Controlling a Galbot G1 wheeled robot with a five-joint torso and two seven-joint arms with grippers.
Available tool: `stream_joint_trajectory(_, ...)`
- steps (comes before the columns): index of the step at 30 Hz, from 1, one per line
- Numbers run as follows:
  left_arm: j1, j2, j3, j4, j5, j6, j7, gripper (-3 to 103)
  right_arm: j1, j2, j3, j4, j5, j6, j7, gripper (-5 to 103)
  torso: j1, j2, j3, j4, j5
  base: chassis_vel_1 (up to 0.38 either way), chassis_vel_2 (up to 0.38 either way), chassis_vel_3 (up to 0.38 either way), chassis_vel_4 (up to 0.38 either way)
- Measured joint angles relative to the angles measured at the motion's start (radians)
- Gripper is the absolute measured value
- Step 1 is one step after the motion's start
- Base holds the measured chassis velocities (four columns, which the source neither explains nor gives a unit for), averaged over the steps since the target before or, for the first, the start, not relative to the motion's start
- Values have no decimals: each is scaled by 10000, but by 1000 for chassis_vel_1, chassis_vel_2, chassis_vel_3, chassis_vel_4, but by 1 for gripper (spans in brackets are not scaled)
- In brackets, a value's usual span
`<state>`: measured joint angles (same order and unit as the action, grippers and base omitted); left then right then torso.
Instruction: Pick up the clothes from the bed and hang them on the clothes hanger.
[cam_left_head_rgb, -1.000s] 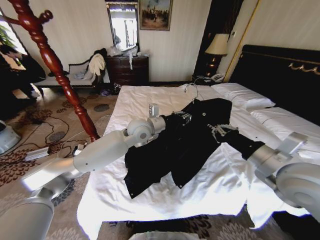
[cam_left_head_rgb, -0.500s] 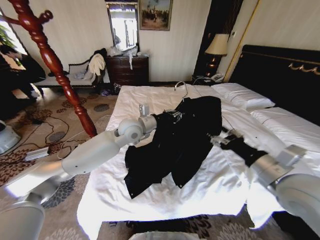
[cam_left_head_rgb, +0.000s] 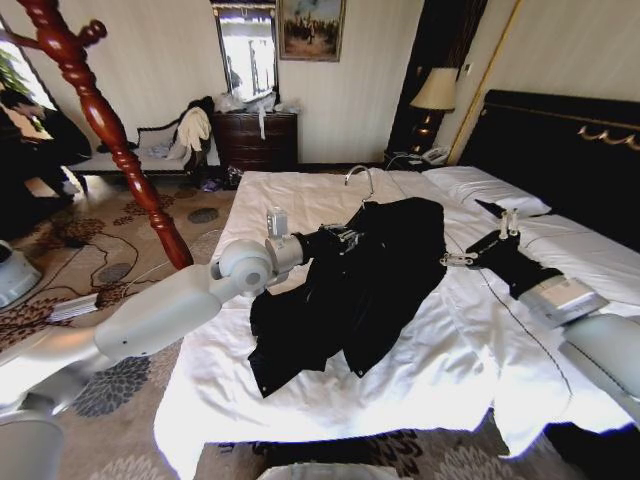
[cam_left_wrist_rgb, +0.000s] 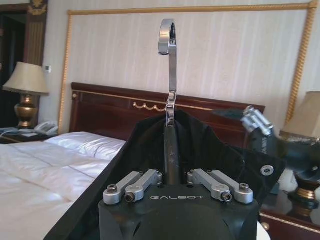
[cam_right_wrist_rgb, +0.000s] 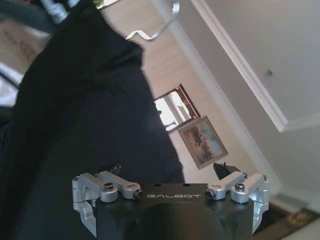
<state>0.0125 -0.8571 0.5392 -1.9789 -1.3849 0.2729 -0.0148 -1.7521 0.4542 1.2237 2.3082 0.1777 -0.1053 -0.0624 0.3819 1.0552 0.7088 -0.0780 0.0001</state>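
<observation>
Two arms reach over the bed (cam_left_head_rgb: 300, 390), where the black clothes (cam_left_head_rgb: 360, 290) lie partly raised off the rumpled white sheets near its middle. The left gripper (cam_left_head_rgb: 335, 240) is clamped on one arm of the clothes hanger (cam_left_wrist_rgb: 168, 100), a little way from the silver wire hook (cam_left_head_rgb: 360, 177), which stands up above the garment's collar at the far end. From the left wrist view, the dark cloth drapes over only the far shoulder of the hanger and falls around the gripper. The right gripper (cam_left_head_rgb: 478, 252) hovers to the right of the garment, apart from it, its fingers (cam_right_wrist_rgb: 85, 212) spread wide and holding nothing.

By the look of it, the jacket is light and limp: the near hem and sleeves sag in folds onto the sheet and will swing or slide as it rises. The cloth could slip off a narrow hanger shoulder if tugged sideways. The firmest hold appears to be the stiff hanger neck below the hook, with the collar or shoulder seam the best place to steady the fabric.
</observation>
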Motion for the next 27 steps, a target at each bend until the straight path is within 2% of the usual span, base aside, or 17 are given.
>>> stream_joint_trajectory(5, -267, -9, 323, -135, -64, 26, 9, 15, 65, -148, -143, -177, -516, 103, -50, 100, 0, 0, 0, 0, 0, 0, 0, 0, 0)
stream_joint_trajectory(14, -331, 12, 714, -374, -66, 76, 25, 15, 114, -236, -329, -337, -727, 79, 58, 100, 0, 0, 0, 1, 0, 0, 0, 0, 0)
stream_joint_trajectory(17, -562, -209, 1155, -586, -99, 91, -18, 15, 94, -329, -492, -512, -1391, 166, -100, 100, -1, 0, 0, 1, 0, 0, 0, 0, 0)
stream_joint_trajectory(24, -763, -461, 1448, -793, -244, 106, -110, 15, 15, -301, -492, -619, -2434, 499, -367, 100, 0, 0, 0, 0, 0, 0, 0, 0, 0)
stream_joint_trajectory(25, -770, -473, 1457, -798, -263, 108, -131, 15, 0, -266, -492, -620, -2606, 551, -379, 103, -1, 0, 0, 0, 0, 0, 0, 0, 0)
stream_joint_trajectory(27, -769, -465, 1457, -789, -268, 108, -140, 15, -12, -253, -491, -619, -2672, 566, -380, 99, -1, 0, 0, 0, 0, 0, 0, 0, 0)
